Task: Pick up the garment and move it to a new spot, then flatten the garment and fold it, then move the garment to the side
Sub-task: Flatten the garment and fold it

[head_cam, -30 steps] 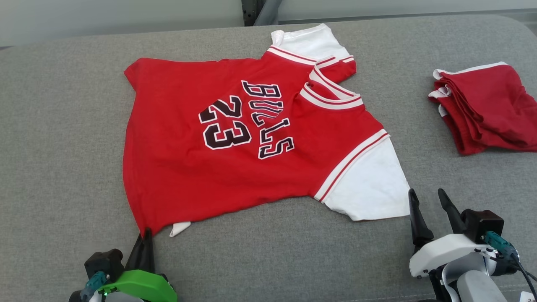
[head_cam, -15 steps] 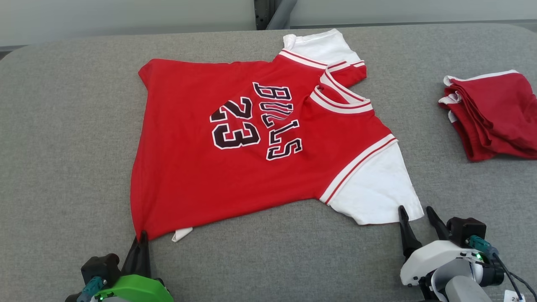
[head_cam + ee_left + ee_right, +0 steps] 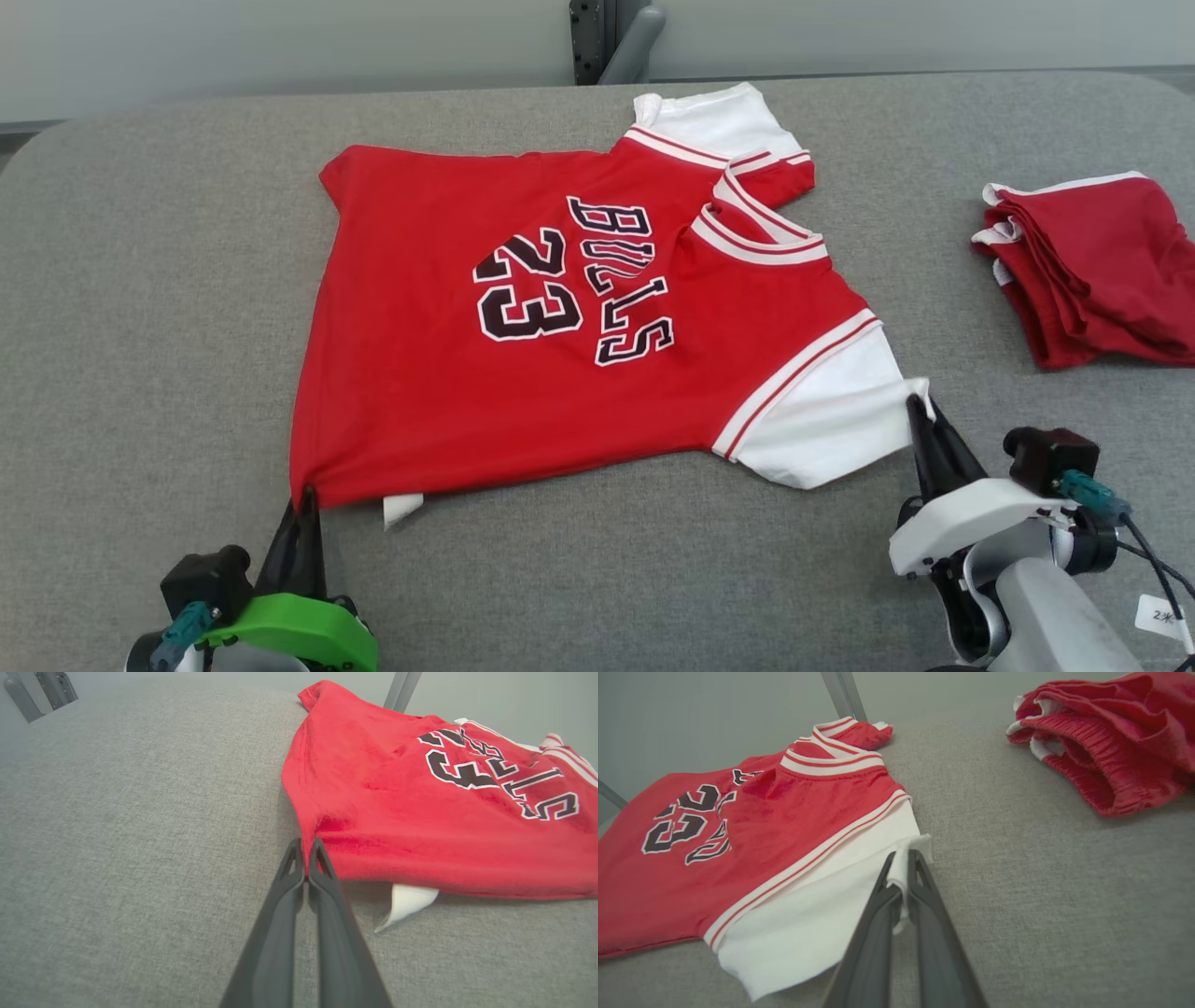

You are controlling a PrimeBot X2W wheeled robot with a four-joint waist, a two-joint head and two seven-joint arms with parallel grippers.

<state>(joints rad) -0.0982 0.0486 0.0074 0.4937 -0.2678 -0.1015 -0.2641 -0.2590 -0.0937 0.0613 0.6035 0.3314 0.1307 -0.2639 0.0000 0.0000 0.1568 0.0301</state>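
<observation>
You have the red jersey [image 3: 420, 411] lying face up and mostly flat in the middle of the grey padded surface [image 3: 140, 308], with the 23 showing. Your left gripper [image 3: 306, 497] is closed on its near bottom hem corner. Your right gripper [image 3: 917, 407] is pinched tight on the edge of the near white sleeve [image 3: 831, 429], bunching that bit of cloth. A folded red garment [image 3: 1102, 271] sits well apart to your right.

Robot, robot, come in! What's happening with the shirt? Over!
Left gripper jaws shut on shirt, bottom corner. Right gripper jaws shut on white sleeve edge. Shirt spread out, number up. Red shorts apart at right, nothing blocking.
</observation>
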